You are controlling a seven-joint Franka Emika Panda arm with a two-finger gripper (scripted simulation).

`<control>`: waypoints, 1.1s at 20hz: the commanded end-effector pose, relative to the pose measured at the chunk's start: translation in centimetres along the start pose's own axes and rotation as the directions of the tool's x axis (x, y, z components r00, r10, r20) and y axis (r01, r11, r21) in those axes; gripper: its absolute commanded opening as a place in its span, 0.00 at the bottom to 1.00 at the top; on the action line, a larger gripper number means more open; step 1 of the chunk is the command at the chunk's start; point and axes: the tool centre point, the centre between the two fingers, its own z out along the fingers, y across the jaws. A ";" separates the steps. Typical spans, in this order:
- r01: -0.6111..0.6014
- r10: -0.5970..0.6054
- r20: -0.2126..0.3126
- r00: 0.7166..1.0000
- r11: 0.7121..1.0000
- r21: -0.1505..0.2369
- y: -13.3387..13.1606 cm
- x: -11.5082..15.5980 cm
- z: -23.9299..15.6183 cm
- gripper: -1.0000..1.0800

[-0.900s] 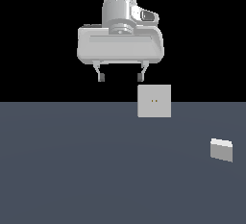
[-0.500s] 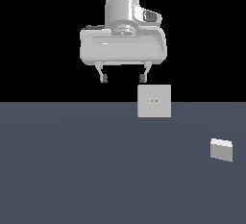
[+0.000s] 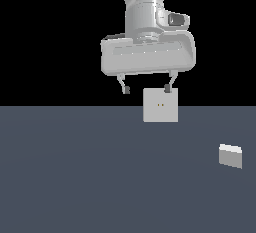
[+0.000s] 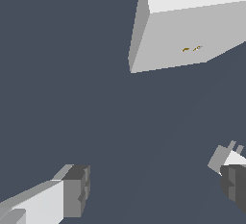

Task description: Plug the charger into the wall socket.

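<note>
The wall socket [image 3: 160,105] is an upright pale square plate with two tiny yellowish dots, standing mid-floor; the wrist view shows it as a pale block [image 4: 187,35] with the same dots. The charger [image 3: 230,155], a small light-grey block with a whiter top, lies on the floor toward the exterior view's right, nearer the camera. My gripper [image 3: 147,88] hangs open and empty above the floor, just over the socket's upper edge and slightly to its left. One fingertip [image 3: 168,89] overlaps the socket's top in the picture. The charger is at the right edge of the wrist view.
A flat dark grey floor [image 3: 75,177] carries both objects, with black background behind it. The arm's wide pale hand body [image 3: 147,54] looms above the socket.
The gripper has moved toward the exterior view's right and come lower, from left of the socket to above its top edge. Its fingers stay open. Socket and charger have not moved.
</note>
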 end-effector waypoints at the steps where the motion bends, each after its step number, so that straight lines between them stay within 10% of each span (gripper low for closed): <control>1: -0.058 0.058 -0.023 0.998 0.998 -0.006 1.6 -0.2 0.8 0.96; 22: -0.492 0.479 -0.212 0.852 0.871 -0.009 13.5 -4.3 6.8 0.96</control>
